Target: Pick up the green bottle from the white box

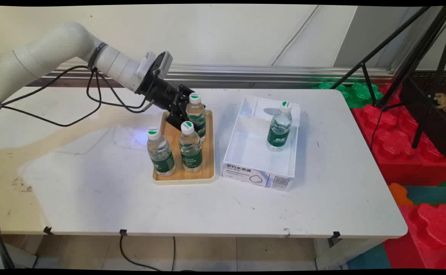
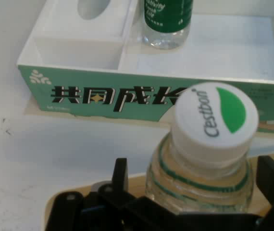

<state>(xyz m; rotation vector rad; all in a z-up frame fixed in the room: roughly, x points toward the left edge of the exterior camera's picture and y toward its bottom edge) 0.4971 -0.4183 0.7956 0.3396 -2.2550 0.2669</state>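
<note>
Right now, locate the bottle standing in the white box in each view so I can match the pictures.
Main view: the bottle in the white box stands upright right of centre, toward the box's far end.
Hand view: only its lower part shows, at the top edge, middle.
Shared landmark: the white box; also the tray bottle at the claw, seen at and.

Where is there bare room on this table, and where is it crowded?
Free: the table left of the wooden tray and along its near edge, and the white box floor nearer than its lone bottle. Crowded: the tray, with three bottles and the gripper.
</note>
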